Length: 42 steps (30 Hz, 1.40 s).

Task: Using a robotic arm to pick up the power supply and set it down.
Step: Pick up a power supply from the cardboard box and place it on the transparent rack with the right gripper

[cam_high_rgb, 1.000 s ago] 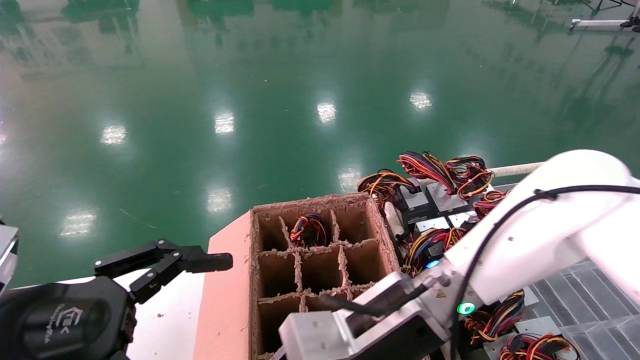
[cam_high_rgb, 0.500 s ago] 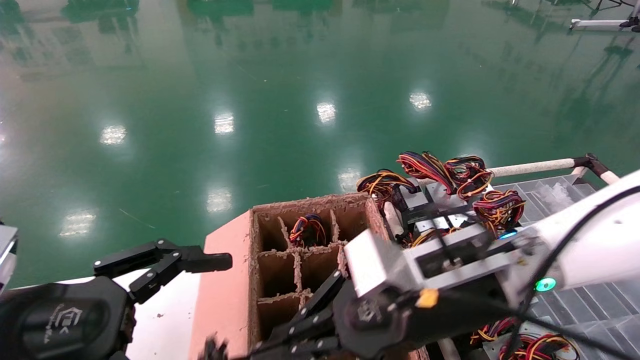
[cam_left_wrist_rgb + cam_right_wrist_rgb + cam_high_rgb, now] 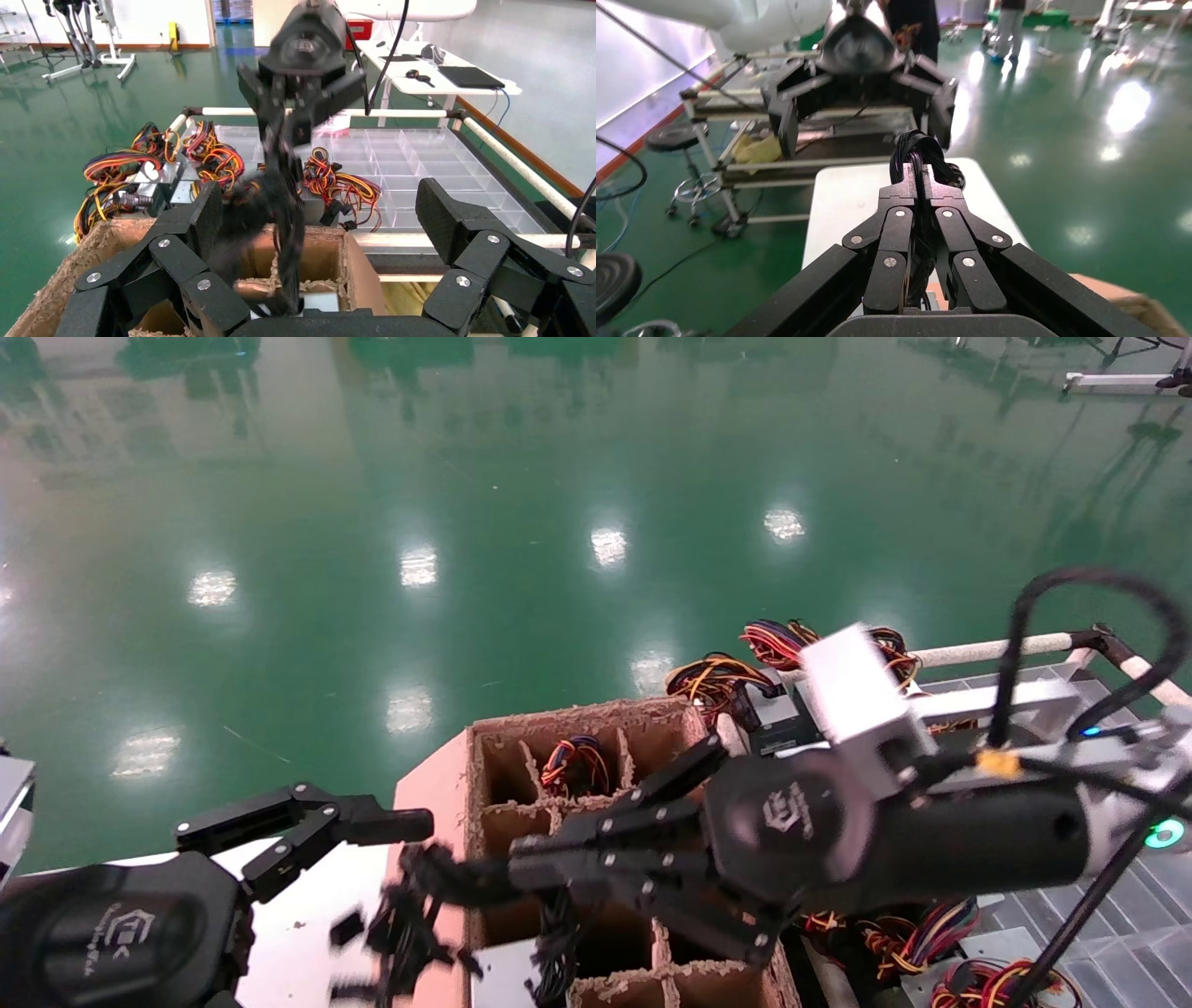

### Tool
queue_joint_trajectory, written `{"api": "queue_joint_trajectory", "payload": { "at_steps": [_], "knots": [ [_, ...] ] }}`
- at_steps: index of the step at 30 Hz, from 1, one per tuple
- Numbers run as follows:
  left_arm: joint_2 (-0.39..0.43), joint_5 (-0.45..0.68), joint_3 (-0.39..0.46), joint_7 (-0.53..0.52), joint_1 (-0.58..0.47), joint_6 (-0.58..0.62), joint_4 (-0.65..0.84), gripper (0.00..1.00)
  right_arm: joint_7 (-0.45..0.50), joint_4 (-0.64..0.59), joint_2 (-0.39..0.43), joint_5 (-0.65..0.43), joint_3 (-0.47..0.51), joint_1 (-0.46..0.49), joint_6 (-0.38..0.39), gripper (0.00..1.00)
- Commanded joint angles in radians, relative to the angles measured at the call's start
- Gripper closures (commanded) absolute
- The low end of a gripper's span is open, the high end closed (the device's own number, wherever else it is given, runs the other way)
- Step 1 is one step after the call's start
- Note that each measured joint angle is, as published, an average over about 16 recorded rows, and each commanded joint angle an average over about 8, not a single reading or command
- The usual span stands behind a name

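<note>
The right gripper (image 3: 438,882) has been swung up over the cardboard box (image 3: 494,728), jaws pinched on black cables (image 3: 921,151). The power supply (image 3: 503,980) hangs just lifted at the box's near cells. Left gripper (image 3: 391,823) parked, jaws spread. Set-down remains.

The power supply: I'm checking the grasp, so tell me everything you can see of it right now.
The power supply shows only as a silver-grey metal corner low in the cardboard divider box, near its front compartments. Its bundle of all-black cables is pinched between the shut fingers of the right hand, with black connectors dangling blurred beside the box. The hand touches the cables, not the metal body. The left hand waits open, apart from it.
</note>
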Motion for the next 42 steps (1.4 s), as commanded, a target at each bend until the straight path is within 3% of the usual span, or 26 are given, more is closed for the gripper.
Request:
{"api": "queue_joint_trajectory", "payload": {
  "at_steps": [1, 19, 42],
  "knots": [
    [0.000, 0.000, 0.000, 0.000, 0.000, 0.000, 0.000, 0.00, -0.003, 0.001, 0.016, 0.020, 0.001, 0.001, 0.000, 1.00],
    [-0.001, -0.001, 0.001, 0.001, 0.000, -0.001, 0.000, 0.00, -0.004, -0.010, 0.085, 0.193, 0.037, 0.008, 0.004, 1.00],
    [-0.001, -0.002, 0.003, 0.001, -0.001, -0.001, 0.000, 0.00, -0.007, -0.126, 0.244, 0.168, 0.032, 0.136, 0.005, 1.00]
  ]
}}
